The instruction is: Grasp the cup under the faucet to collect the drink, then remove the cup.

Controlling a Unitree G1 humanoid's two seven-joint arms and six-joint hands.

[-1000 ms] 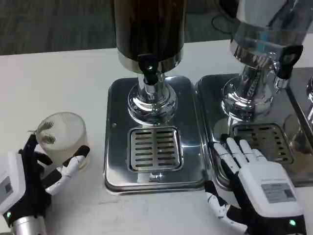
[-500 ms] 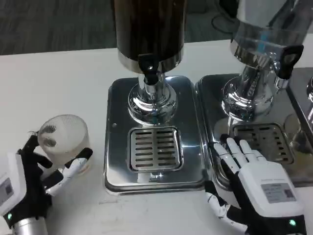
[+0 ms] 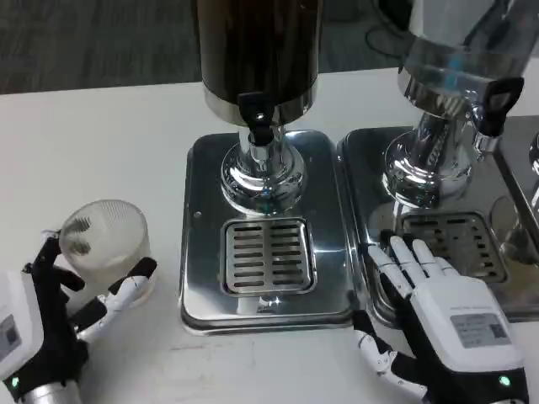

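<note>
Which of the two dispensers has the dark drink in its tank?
The left dispenser, the one with the grated tray nearest the cup. Its tank looks dark brown; the right dispenser has a clear, pale tank.

A white worktop (image 3: 109, 143) carries a second drink dispenser (image 3: 455, 59) at the right, with a clear, shiny tank on a chrome pedestal (image 3: 425, 168). A black tap handle (image 3: 495, 101) juts from its front. The pedestal stands on its own steel drip tray (image 3: 362, 177), which has a slotted grate (image 3: 459, 244) and lies just beside the middle tray. At the far right edge, part of a third steel tray (image 3: 526, 181) shows. Beyond the worktop lies dark grey carpet (image 3: 93, 42).
</note>
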